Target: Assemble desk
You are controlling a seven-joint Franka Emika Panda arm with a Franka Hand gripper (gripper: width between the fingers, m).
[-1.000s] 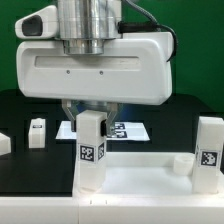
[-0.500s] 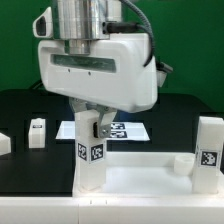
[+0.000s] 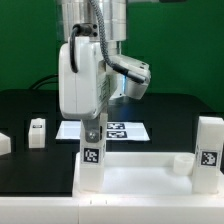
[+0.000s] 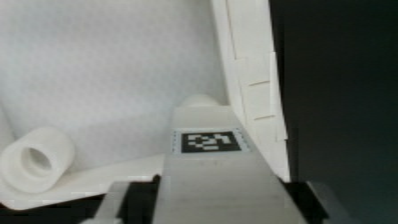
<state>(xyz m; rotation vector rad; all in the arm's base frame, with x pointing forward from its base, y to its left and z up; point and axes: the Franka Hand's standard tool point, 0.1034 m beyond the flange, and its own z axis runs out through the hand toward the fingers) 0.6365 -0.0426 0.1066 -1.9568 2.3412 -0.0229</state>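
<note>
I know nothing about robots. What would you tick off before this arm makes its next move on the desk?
1. Gripper shut on the square white tagged leg: ok.
2. That leg stands upright: ok.
3. Leg placed at a corner of the large flat white desk top: ok.
4. Leg fully seated in its socket: cannot tell.
5. Second tagged leg, at the exterior view's right, upright: ok.
6. Small white loose part on the black table, apart from the arm: ok.
</note>
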